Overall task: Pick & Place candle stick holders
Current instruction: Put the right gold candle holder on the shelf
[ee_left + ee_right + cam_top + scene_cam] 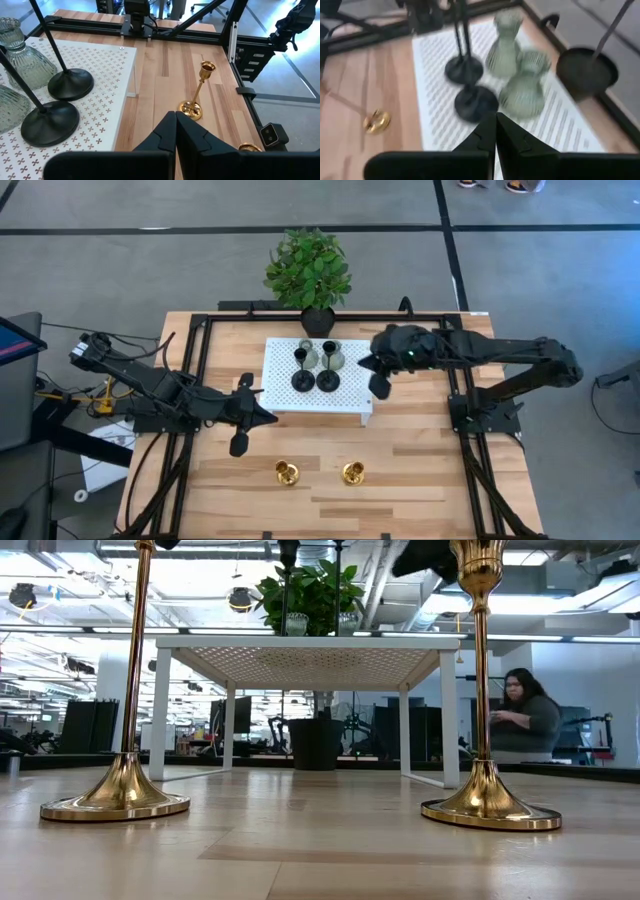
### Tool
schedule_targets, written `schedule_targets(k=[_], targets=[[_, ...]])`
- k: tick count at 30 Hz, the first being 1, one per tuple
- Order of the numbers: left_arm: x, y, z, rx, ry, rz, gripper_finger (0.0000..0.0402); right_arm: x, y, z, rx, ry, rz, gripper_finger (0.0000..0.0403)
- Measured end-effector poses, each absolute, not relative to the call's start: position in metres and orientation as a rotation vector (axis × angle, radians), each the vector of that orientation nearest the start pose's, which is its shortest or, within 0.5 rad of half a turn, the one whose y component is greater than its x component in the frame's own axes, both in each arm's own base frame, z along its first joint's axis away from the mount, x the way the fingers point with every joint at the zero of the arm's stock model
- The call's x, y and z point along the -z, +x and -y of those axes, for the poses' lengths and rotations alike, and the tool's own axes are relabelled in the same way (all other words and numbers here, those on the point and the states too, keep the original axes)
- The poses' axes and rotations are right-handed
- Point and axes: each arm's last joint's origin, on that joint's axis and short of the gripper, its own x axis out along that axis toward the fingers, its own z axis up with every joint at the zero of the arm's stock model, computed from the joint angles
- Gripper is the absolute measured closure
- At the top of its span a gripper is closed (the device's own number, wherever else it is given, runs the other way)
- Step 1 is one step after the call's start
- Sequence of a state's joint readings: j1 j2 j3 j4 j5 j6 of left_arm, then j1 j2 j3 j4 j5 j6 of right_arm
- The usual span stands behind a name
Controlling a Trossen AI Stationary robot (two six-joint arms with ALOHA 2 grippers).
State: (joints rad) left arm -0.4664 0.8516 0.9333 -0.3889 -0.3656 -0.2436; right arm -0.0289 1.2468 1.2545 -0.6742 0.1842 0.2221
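Two black holders point(302, 377) point(328, 377) with thin stems stand on their round bases on the white perforated platform point(345, 402). Two grey-green bulbous holders point(310, 357) point(335, 358) stand just behind them. Two shiny gold holders point(287, 473) point(352, 473) stand upright on the wooden table near its front edge, and both show in the low view point(125, 690) point(480, 690). My left gripper point(270, 415) is shut and empty at the platform's left front corner. My right gripper point(364, 364) is shut and empty over the platform's right edge, beside the grey-green holders point(525, 87).
A green plant in a black pot point(310, 275) stands at the table's far edge behind the platform. Black frame rails point(195, 380) run along the table's left and right sides. A person point(520, 715) sits in the room beyond the table. Bare wood lies around the gold holders.
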Motion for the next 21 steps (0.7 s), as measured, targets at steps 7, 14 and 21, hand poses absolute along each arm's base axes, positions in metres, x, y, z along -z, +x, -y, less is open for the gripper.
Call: schedule_targets(k=[7,14,21], targets=[[-0.353,0.162,0.070,0.065,-0.118,-0.291,0.0399,-0.353,0.234,-0.021,0.208,0.212,-0.771,0.0403],[-0.353,0.162,0.070,0.065,-0.118,-0.291,0.0399,-0.343,0.221,-0.062,0.191,0.224,-0.868,0.0403],[-0.353,0.162,0.070,0.065,-0.118,-0.291,0.0399,-0.345,0.201,-0.107,0.275,0.197,-0.746,0.0403]])
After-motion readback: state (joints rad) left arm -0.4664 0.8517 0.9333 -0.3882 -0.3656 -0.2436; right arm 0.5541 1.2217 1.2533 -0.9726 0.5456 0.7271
